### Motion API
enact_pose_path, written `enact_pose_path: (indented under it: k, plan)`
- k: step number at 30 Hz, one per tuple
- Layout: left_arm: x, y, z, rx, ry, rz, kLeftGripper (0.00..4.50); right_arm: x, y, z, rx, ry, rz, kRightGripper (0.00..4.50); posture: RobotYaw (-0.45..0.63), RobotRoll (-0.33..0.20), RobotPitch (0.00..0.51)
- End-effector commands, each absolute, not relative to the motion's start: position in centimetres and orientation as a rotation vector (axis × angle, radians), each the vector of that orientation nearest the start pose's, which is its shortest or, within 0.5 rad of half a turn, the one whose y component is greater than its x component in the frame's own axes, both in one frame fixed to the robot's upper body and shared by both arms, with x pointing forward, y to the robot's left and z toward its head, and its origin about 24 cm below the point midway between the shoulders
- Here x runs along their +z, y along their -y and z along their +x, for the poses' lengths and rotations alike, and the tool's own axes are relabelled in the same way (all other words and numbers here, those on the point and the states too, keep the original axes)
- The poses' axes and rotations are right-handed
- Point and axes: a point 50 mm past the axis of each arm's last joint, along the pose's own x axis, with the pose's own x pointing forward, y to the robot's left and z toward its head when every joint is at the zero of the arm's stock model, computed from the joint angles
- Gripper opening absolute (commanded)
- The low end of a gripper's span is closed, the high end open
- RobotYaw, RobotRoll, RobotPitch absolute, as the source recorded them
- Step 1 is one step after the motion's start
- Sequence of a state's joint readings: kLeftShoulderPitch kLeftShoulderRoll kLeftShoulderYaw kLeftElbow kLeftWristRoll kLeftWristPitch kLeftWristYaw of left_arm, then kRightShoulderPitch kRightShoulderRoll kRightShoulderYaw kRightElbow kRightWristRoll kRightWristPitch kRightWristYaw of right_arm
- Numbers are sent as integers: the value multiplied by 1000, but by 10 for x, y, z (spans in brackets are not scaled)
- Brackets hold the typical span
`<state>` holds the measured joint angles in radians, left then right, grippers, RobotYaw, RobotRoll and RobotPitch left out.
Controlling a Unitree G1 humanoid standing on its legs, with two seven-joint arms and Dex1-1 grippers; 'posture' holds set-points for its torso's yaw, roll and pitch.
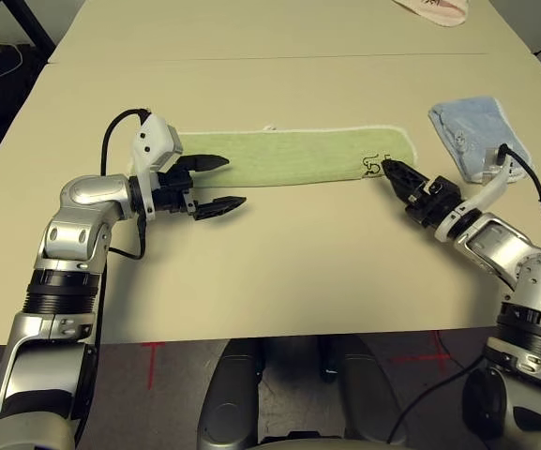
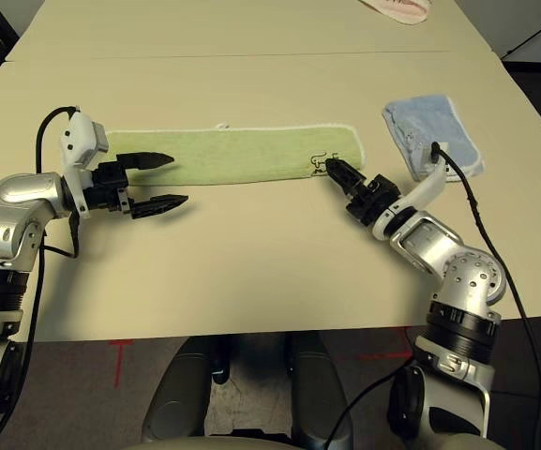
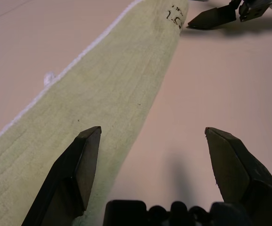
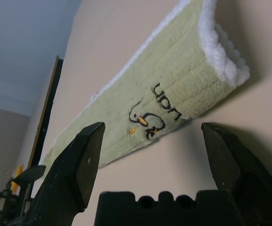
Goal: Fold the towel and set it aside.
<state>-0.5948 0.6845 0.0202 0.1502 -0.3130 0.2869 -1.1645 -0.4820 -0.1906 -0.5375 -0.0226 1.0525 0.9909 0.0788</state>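
- Left gripper [image 1: 214, 185] was open, empty, pointing roughly level toward the robot's right, at the left end of the towel [image 1: 289, 156].
- Right gripper [image 2: 334, 171] was spread wide, empty, aimed at the towel's right end by its dark mark [image 4: 152, 113].
- Towel lay flat on the table [image 1: 279, 272], folded into a long strip, long axis left-right.

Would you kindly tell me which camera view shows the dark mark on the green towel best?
The right wrist view: the mark sits close and central there. The eye views show it tiny near the towel's right end; the left wrist view clips it.
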Motion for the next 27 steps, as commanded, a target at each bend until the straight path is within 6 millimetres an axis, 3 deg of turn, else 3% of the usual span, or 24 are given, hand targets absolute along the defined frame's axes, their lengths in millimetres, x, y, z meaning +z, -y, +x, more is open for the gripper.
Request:
enact_pose_path:
  k: [1,15,17,27]
  plan:
    - [188,-214,309,-1074,-42,400,4458,138,205,312,334,-174,914,4459,82,0,247]
    - [187,-215,307,-1075,-67,396,4458,140,197,322,291,-163,935,4459,81,0,246]
    - [187,-215,307,-1077,-69,396,4500,139,197,321,285,-179,929,3868,79,0,246]
    - [187,-216,306,-1089,-85,391,4500,139,198,318,282,-183,913,33,74,0,244]
